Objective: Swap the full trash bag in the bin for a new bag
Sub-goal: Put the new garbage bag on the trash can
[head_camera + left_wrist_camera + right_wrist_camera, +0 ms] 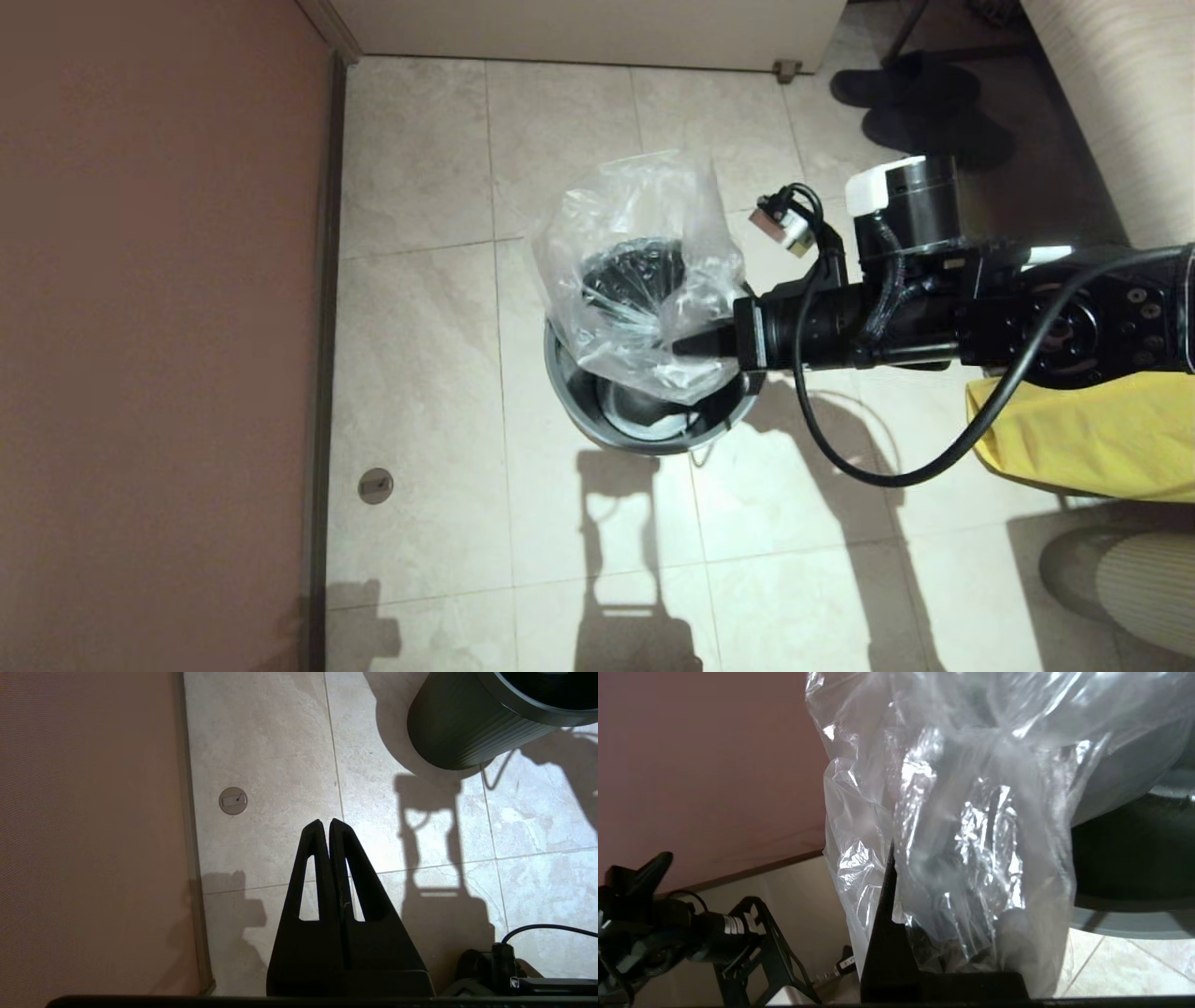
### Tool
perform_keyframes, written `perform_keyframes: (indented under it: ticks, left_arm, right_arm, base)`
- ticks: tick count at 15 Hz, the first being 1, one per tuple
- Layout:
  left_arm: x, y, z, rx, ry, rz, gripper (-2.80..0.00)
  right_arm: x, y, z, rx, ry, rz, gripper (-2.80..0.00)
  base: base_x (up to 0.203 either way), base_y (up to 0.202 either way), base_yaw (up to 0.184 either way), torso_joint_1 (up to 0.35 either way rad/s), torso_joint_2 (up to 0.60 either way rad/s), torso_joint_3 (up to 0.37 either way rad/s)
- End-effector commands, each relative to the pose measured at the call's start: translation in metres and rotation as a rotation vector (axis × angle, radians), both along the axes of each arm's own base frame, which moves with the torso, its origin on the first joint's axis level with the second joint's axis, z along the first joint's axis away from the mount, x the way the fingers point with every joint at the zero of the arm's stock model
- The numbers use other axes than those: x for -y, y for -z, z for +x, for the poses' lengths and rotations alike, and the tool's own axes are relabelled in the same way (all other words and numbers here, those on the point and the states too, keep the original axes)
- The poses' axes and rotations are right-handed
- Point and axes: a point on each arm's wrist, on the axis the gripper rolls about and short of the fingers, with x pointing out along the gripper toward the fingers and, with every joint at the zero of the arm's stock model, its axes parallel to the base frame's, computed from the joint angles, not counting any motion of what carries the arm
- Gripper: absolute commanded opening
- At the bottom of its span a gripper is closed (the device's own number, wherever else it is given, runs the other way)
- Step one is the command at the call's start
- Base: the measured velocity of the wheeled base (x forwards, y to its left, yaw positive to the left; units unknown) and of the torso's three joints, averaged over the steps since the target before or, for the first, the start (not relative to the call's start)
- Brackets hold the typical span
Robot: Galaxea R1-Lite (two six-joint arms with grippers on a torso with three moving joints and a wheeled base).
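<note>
The bin (644, 439) stands on the tiled floor, and its ribbed dark side (462, 723) shows in the left wrist view. The new bag (635, 271) billows over the bin's far half, tilted, with the black inside showing through it. My right gripper (695, 347) reaches in from the right above the rim and is shut on the bag's near edge. In the right wrist view the plastic (962, 812) drapes over the gripper (941, 868) and hides most of both fingers; the bin's rim (1134, 914) lies beside it. My left gripper (325, 822) hangs shut and empty above the floor, near the wall.
A yellow sack (1092, 439) lies on the floor under the right arm. Dark slippers (924, 103) sit at the back right. A brown wall (159, 327) runs along the left, with a round floor cap (375, 485) beside it. A striped beige seat (1130, 103) stands far right.
</note>
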Motion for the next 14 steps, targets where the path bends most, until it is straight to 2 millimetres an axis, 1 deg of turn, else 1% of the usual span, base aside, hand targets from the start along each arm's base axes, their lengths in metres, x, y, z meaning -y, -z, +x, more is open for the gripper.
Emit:
perform_keyframes:
  ticks: [1,4,8,14]
  left_arm:
    - [0.000,0.000,0.000,-0.001,0.000,0.000,-2.80]
    - [0.000,0.000,0.000,-0.001,0.000,0.000,-2.80]
    - [0.000,0.000,0.000,-0.001,0.000,0.000,-2.80]
    - [0.000,0.000,0.000,-0.001,0.000,0.000,-2.80]
  right_arm:
    - [-0.004,0.012,0.004,-0.029,-0.008,-0.018,-2.80]
    - [-0.015,0.030,0.009,-0.063,-0.015,-0.049,-2.80]
    - [-0.025,0.044,0.013,-0.049,0.010,-0.103,-2.80]
    - [-0.027,0.050,0.016,0.010,0.229,-0.226,-2.80]
  base:
    - [0.000,0.000,0.000,0.000,0.00,0.000]
    - [0.000,0.000,0.000,0.000,0.00,0.000]
    - [0.000,0.000,0.000,0.000,0.00,0.000]
    - [0.000,0.000,0.000,0.000,0.00,0.000]
